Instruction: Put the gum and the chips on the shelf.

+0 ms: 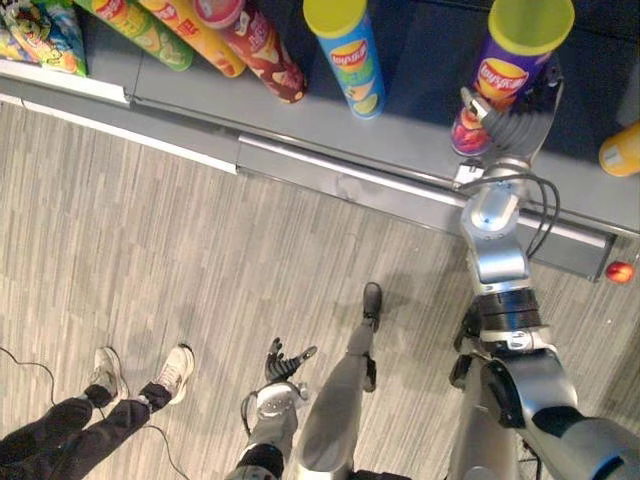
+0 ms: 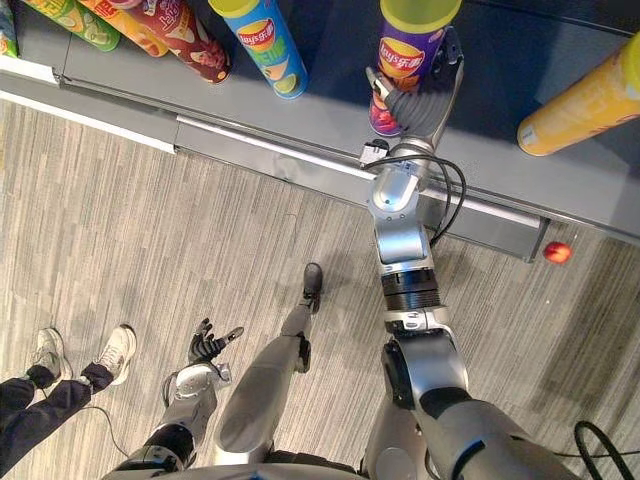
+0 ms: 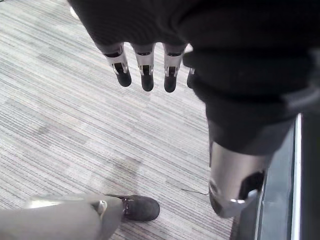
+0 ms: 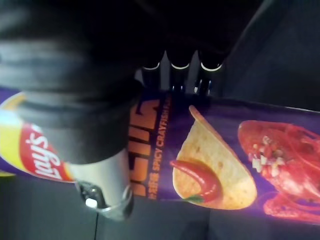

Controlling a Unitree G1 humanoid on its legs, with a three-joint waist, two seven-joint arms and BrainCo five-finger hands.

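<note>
Shelf (image 1: 410,130) grey; purple chips can (image 1: 510,70) upright; floor (image 1: 200,260) striped carpet

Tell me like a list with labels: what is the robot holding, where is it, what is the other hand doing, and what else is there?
Holding: purple can of chips
Which hand: right hand, fingers curled round the can
Where: the can stands upright on the shelf
Other hand: left hand, open, down low over the floor
Other cans on the shelf: blue can, red can, yellow can
Who else: a person's shoes on the floor
</note>
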